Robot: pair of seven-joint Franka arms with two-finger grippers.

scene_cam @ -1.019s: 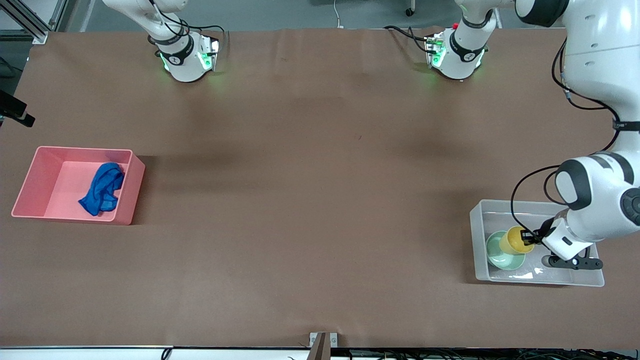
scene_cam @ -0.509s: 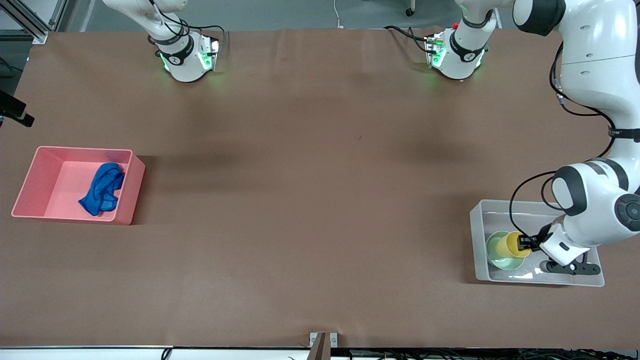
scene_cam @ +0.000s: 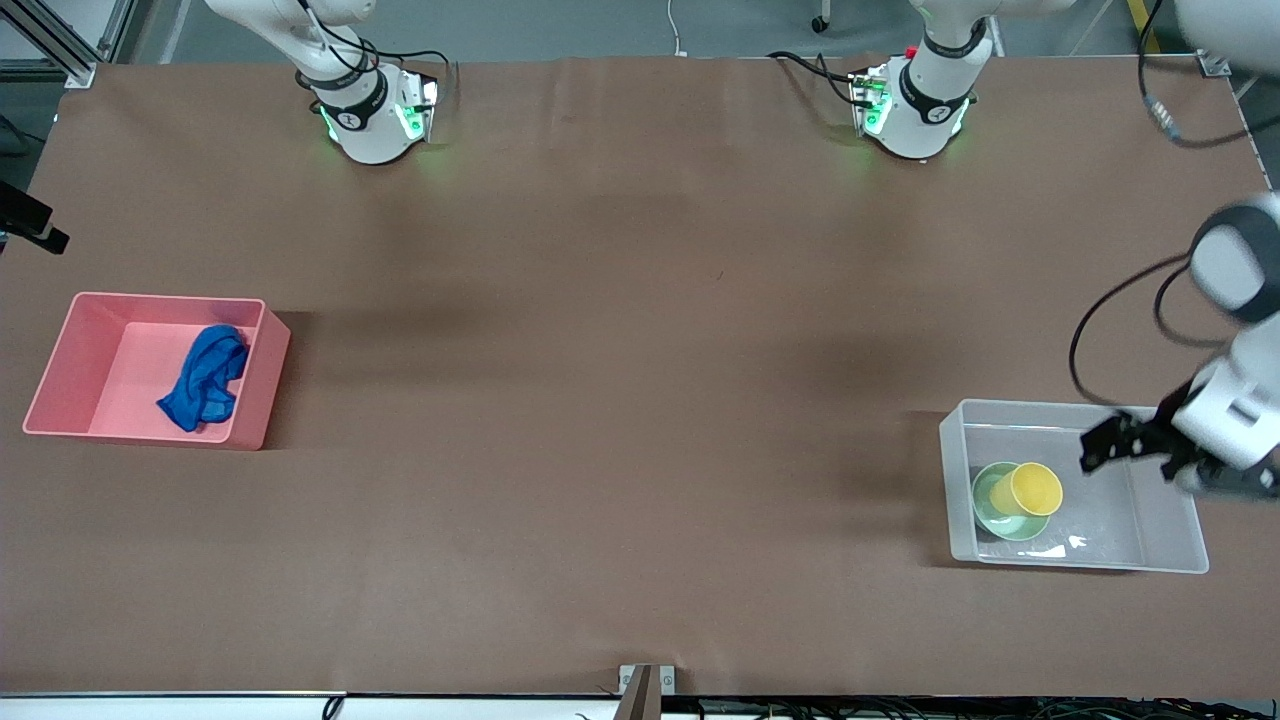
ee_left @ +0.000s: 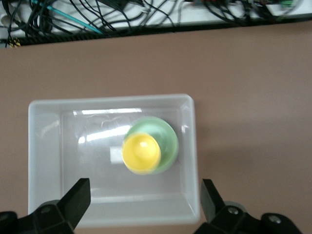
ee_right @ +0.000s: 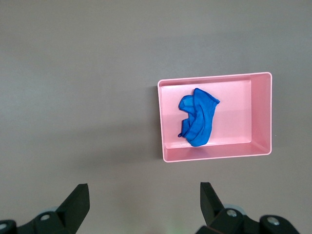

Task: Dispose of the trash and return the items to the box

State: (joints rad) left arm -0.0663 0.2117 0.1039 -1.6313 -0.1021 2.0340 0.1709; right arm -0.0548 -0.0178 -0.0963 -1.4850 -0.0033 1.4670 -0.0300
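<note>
Left gripper [scene_cam: 1128,447] hung over clear box [scene_cam: 955,470], fingers spread, nothing held. Yellow cup [scene_cam: 1027,490] sat tilted in mint-green bowl [scene_cam: 1000,515] inside box, at roughly 8 o'clock from gripper in front view, apart from fingers; same pair seen below spread fingers [ee_left: 78,197] in left wrist view. Right gripper [ee_right: 145,204] waited high over table, fingers wide apart, empty. Blue fabric [scene_cam: 205,377] lay in pink tub [scene_cam: 60,365] at right arm's end of table.

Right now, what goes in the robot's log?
yellow cup: in green bowl in clear tub | blue cloth: in pink tub | left end effector: open, empty
</note>
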